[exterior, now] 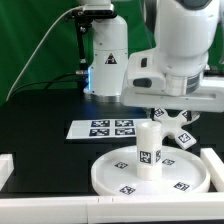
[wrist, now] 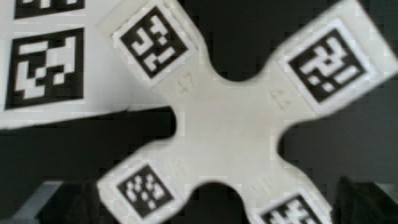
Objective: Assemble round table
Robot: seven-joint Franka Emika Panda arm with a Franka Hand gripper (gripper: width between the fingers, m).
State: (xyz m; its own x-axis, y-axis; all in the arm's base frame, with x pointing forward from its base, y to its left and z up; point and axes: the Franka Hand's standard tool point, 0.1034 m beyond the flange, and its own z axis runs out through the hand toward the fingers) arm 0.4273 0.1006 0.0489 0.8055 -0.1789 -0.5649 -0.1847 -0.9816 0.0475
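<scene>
- Disc (exterior: 105, 178), round and rimmed, lies flat at the lower centre of the exterior view on the black table (exterior: 40, 140).
- On the disc's middle the leg (exterior: 148, 156), a short cylinder, stands upright.
- Behind the disc, toward the exterior view's right, the cross-shaped base (exterior: 181, 130) lies under the gripper (exterior: 172, 108); in the wrist view the cross-shaped base (wrist: 222, 110) fills most of the frame.
- Just beside it, at centre left of the exterior view, lies the marker board (exterior: 105, 128).
- The fingers are spread, not clamped.

No readable text, only coded square tags (wrist: 151, 40) with faint numbers beside them on the cross-shaped base (wrist: 222, 112).
</scene>
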